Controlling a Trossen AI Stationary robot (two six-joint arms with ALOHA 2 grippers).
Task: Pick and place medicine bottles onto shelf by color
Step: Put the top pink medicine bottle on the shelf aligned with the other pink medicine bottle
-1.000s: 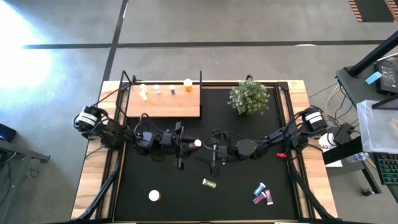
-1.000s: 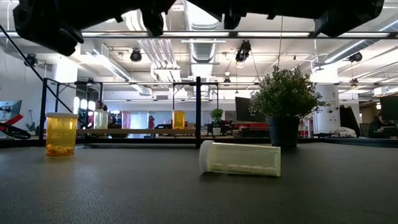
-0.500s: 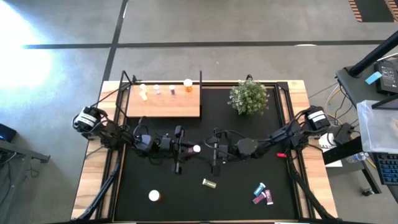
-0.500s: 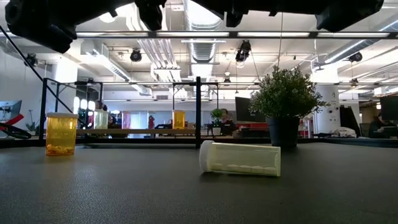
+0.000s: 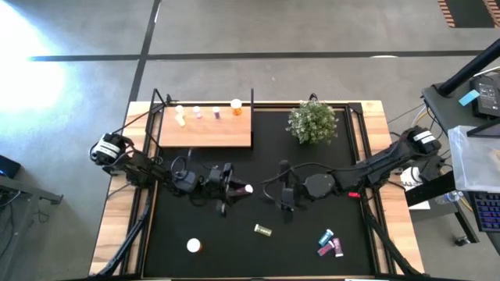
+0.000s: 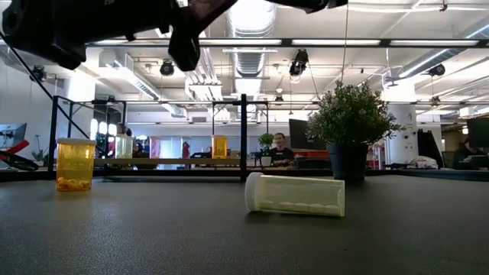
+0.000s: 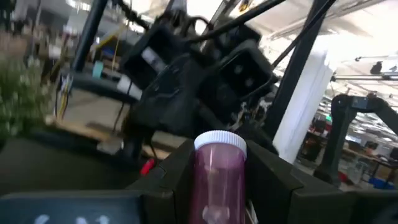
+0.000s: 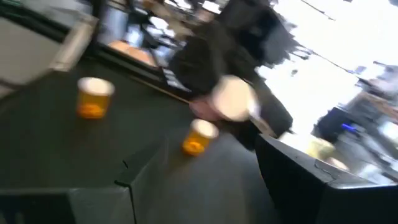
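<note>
On the bench's black mat, an orange bottle stands upright toward the front left. Behind it, at the back left, lies the shelf, a light-wood board with black posts, with four small bottles in a row along its far edge, the one at the right end orange.

Near mid-mat the left claw hangs above the surface, its two fingers closed on a pink bottle with a white cap; the left wrist view shows that bottle upright between them.

Just to its right, the right claw faces it with a small gap between the two. Its fingers look spread apart in the right wrist view and hold nothing.

Ahead of that gap a yellowish bottle lies on its side on the mat. Farther right, near the front, a blue-teal bottle, a pink one and a purple one lie close together. A green plant stands at the back, right of the shelf.
</note>
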